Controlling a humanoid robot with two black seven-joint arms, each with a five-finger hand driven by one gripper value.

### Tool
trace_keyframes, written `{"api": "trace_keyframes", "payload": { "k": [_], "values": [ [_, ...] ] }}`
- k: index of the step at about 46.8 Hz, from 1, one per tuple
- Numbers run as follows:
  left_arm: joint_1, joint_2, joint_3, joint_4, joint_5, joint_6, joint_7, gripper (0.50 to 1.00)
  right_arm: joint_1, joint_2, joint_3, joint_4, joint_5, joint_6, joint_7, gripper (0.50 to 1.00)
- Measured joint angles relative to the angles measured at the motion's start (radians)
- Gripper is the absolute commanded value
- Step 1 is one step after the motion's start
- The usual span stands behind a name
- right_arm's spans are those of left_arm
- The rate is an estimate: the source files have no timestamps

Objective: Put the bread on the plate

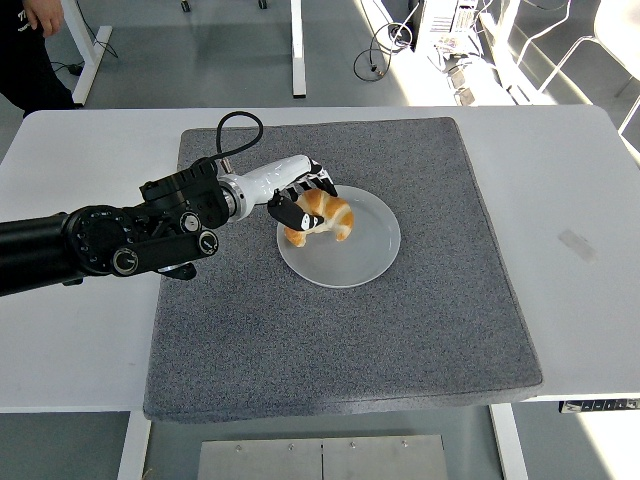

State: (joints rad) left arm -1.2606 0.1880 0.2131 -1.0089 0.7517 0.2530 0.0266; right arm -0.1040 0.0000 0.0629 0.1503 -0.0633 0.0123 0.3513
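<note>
Gripping the bread [324, 216] with curled left hand [303, 203] over the plate's [372, 262] left part — grey mat [400, 340] underneath, white table [80, 320] around, nothing blocking.

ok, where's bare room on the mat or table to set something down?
Free: grey felt mat in front of and right of the white round plate, and the white table right of the mat. Crowded: the plate's left half, where the left hand grips the golden bread roll, with the black arm across the mat's left edge.
</note>
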Motion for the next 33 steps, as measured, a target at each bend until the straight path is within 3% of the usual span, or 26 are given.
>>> {"api": "trace_keyframes", "payload": {
  "k": [8,12,14,20,25,33],
  "values": [
    [0.018,-0.036,0.005,0.040,-0.001,0.000,-0.005,0.593,0.000,0.000,0.000,0.000,0.000,0.000,0.000,1.000],
    [0.019,-0.043,0.005,0.041,-0.002,0.000,-0.005,0.619,0.000,0.000,0.000,0.000,0.000,0.000,0.000,1.000],
    [0.019,-0.043,0.002,0.041,-0.003,0.000,-0.005,0.660,0.000,0.000,0.000,0.000,0.000,0.000,0.000,1.000],
    [0.019,-0.052,-0.008,0.041,-0.014,0.000,-0.005,0.860,0.001,0.000,0.000,0.000,0.000,0.000,0.000,1.000],
    [0.016,-0.053,-0.023,0.039,-0.020,-0.001,-0.005,0.907,0.000,0.000,0.000,0.000,0.000,0.000,0.000,1.000],
    [0.016,-0.053,-0.034,0.036,-0.020,-0.005,-0.005,0.911,0.000,0.000,0.000,0.000,0.000,0.000,0.000,1.000]
  ]
}}
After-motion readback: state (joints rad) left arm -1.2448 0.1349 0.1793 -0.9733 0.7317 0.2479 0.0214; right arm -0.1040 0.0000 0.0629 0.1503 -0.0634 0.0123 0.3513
